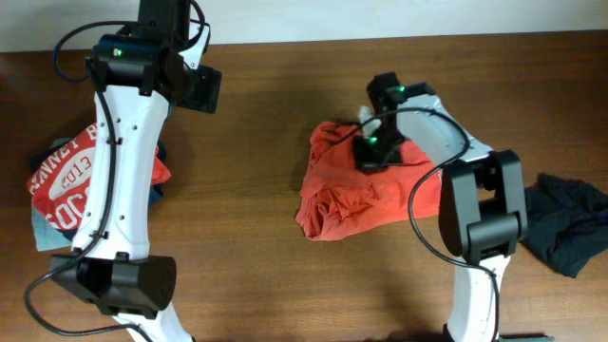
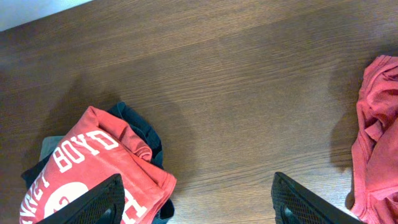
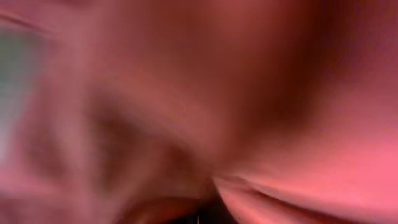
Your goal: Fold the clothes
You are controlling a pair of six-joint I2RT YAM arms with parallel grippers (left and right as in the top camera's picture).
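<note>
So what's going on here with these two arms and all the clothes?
Two robot arms are folding laundry on a brown wooden table. The right arm's tool is pressed down into a crumpled orange-red cloth garment in the middle, too buried to tell if it is gripping. The left arm's tool hangs open and empty above the table, near a red T-shirt with white lettering lying on a pile. A dark crumpled garment waits at the right edge.
</note>
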